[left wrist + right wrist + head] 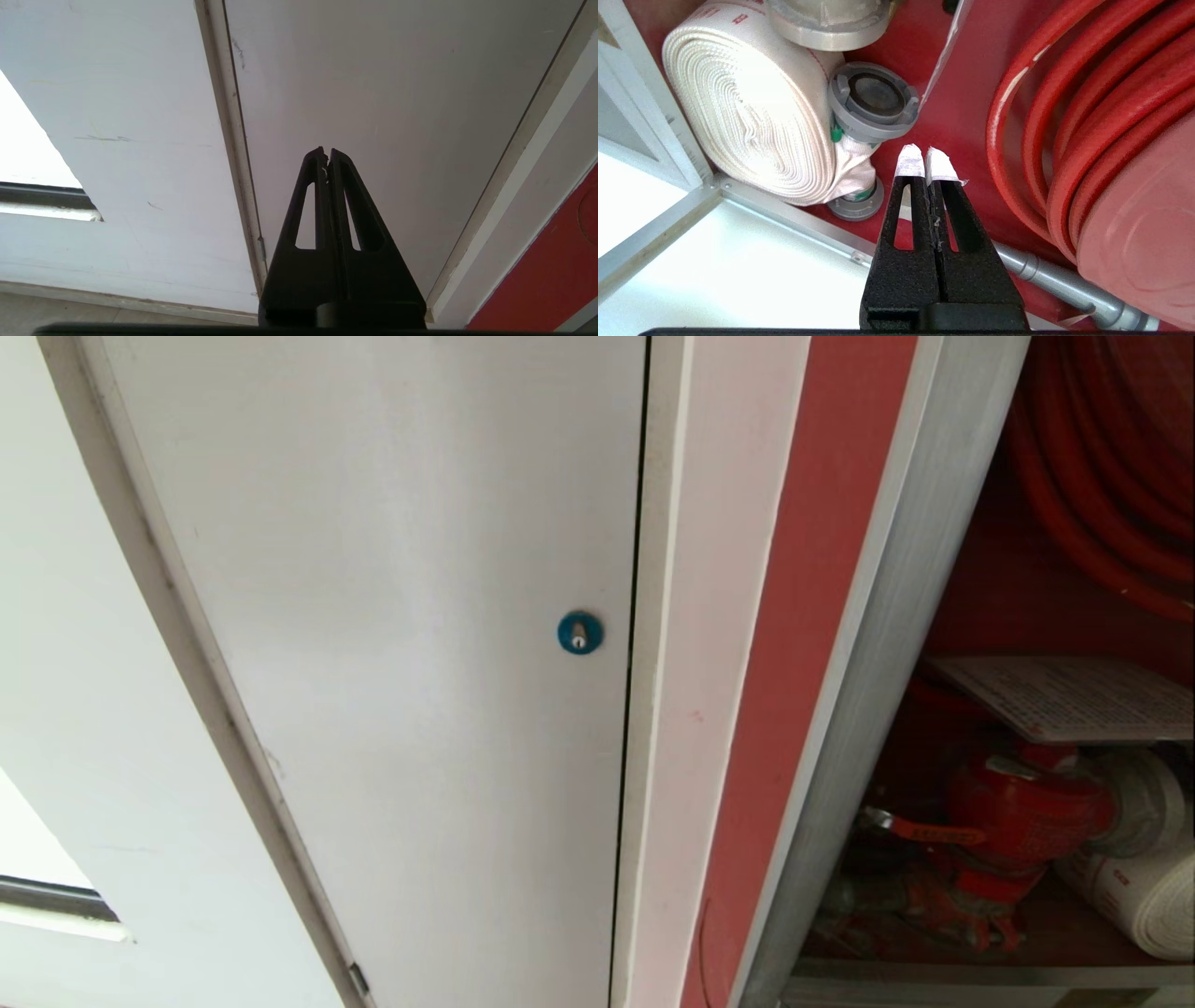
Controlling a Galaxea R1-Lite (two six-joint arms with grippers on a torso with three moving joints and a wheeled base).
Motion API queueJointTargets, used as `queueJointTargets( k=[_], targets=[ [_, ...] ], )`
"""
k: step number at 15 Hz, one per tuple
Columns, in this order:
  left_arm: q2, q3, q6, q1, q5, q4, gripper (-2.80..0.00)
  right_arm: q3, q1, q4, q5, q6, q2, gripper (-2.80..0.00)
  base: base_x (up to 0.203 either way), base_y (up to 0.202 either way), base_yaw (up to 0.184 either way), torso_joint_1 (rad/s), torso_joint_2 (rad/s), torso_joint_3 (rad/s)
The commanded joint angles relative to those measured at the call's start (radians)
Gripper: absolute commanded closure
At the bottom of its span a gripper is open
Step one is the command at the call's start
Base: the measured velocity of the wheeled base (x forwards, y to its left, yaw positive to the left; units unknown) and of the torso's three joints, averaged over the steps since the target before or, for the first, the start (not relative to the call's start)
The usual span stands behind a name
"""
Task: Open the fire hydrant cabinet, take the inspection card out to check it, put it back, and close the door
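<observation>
The fire hydrant cabinet (887, 663) stands open at the right of the head view, showing its red inside. The inspection card (1064, 695) lies flat on top of the red valve (1018, 817). In the right wrist view the inspection card (945, 49) shows only as a thin pale edge. My right gripper (923, 149) is shut, with nothing between its white-taped fingertips. It hangs in the cabinet opening, between the white rolled hose (752, 121) and the red hose reel (1111, 140), apart from the card. My left gripper (325, 151) is shut and empty. The white panel door is in view.
A plain white panel door (392, 616) with a round blue lock (580, 633) fills the left of the head view, and the left gripper points at it. Grey hose couplings (873, 100) lie beside the rolled hose. A grey metal pipe (1064, 280) runs under the reel.
</observation>
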Motion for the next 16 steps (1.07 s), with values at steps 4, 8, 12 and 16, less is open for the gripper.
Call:
queueJointTargets(
  k=[4, 8, 12, 16],
  targets=[
    [0.001, 0.006, 0.0, 0.0, 0.0, 0.0, 0.0, 0.014, 0.019, 0.006, 0.004, 0.258, -0.048, 0.0, 0.0, 0.0, 0.0, 0.0, 0.0, 0.0],
    [0.001, 0.006, 0.0, 0.0, 0.0, 0.0, 0.0, 0.084, 0.146, 0.039, 0.001, 0.701, -0.093, 0.0, 0.0, 0.0, 0.0, 0.0, 0.0, 0.0],
    [0.001, 0.006, 0.0, 0.0, 0.0, 0.0, 0.0, 0.144, 0.286, 0.05, 0.0, 1.191, -0.178, 0.0, 0.0, 0.0, 0.0, 0.0, 0.0, 0.0],
    [0.001, 0.006, 0.0, 0.0, 0.0, 0.0, 0.0, 0.258, 0.404, 0.048, 0.001, 1.432, -0.417, 0.0, 0.0, 0.0, 0.0, 0.0, 0.0, 0.0]
  ],
)
